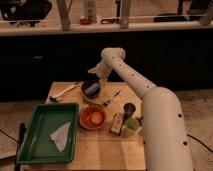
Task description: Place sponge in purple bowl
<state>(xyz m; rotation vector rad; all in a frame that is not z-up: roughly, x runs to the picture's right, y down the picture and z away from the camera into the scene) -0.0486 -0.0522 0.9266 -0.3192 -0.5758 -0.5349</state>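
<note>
nearest the camera, the white arm (161,122) rises from the lower right and reaches up and left across the wooden surface (102,150). on the near left of the surface lies a green tray (30,145) holding a white folded piece of paper (61,136). just right of the tray stands the orange bowl (92,118), upright. right of that bowl lies a tan-brown block (117,123), and just beside it a yellow-green lump (131,126); whether the two touch cannot be told. a dark cup (129,108) stands just behind the lump. further back, near the middle of the surface, a thin utensil (111,98) lies at a slant between the cup and the purple bowl (85,95). the purple bowl sits upright towards the far edge of the surface, behind the orange bowl and apart from it. the sponge (91,89), a blue patch, shows inside the rim of the purple bowl. a white utensil (65,91) lies left of the purple bowl, angled from the near left to the far right. the pincer (96,75) hangs directly above the far side of the purple bowl, close over the sponge; whether it is open, closed or gripping the sponge cannot be told. behind the surface runs a dark cabinet front (45,60) topped by a pale counter (50,29).
</note>
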